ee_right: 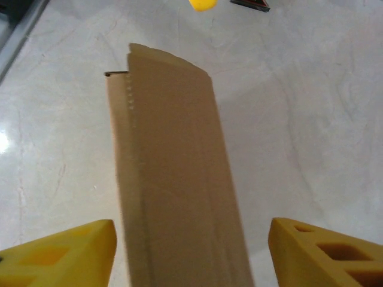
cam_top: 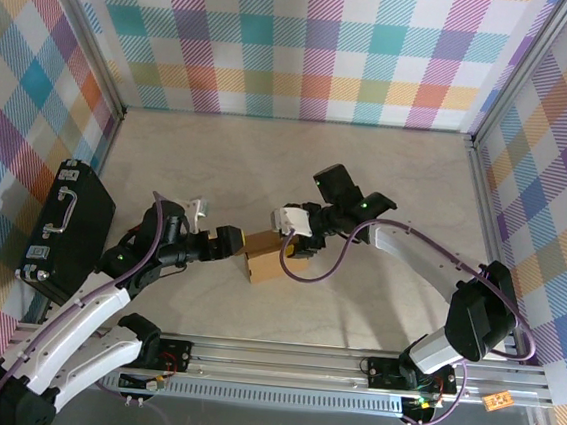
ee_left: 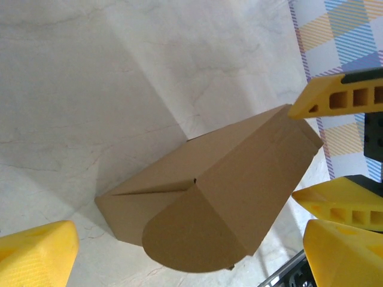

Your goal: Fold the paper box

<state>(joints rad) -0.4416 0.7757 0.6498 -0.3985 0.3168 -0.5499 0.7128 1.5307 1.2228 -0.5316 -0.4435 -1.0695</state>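
Paper box (cam_top: 264,256) of plain brown cardboard sits partly folded on the pale desk (cam_top: 268,161), about the middle of it and a little toward the near edge, caught between the two hands. The left arm reaches in from the near left, elbow bent, with the left hand (cam_top: 232,247) slanting down toward the desk and pointing at the left side of the paper box. From its wrist camera its yellow fingers (ee_left: 37,254) are spread wide, the box lying ahead of them with a rounded flap folded toward the camera, and they are not gripping it. The right arm sweeps in a long arc from the near right, its wrist turned so that the right hand (cam_top: 289,236) comes at the box from the far right side. Its fingers (ee_right: 326,251) are spread as well and straddle an upright panel of cardboard that stands between them; the left finger is just beside the panel and the right one stands apart from it. In the left wrist view one of these right fingers meets the box's upper far corner. A black case (cam_top: 66,227) with a handle lies at the left edge of the desk, well apart from the box.
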